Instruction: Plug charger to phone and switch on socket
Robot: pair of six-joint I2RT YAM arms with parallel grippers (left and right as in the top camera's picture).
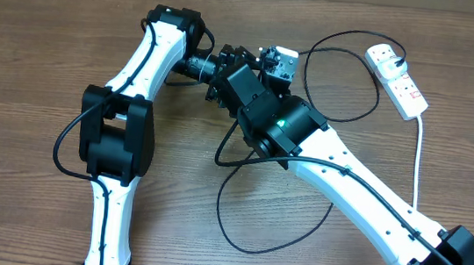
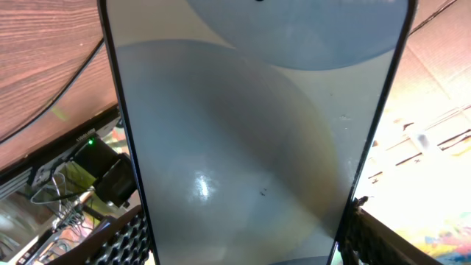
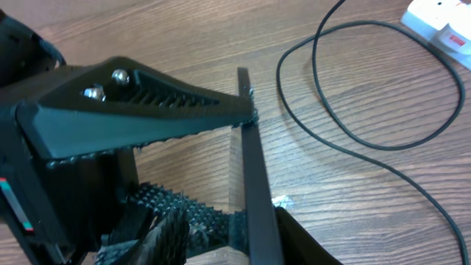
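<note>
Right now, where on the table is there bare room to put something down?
Widest: bare table left of the left arm. Also a patch between that arm and the black cable loop. Crowded: the middle, where the right arm reaches the phone, and the right side by the power strip and white cord.

Socket [image 1: 397, 77] lies far right (toward the back); charger [image 1: 305, 73] loops between it and phone [image 2: 250, 147].

Light is bright and even from above; the arms [image 1: 143, 61] throw only faint shadows on the table [image 1: 35, 41]. In the left wrist view the phone [image 2: 250, 147] is close and blurred, with a small white glare spot, perhaps a lamp's reflection.
</note>
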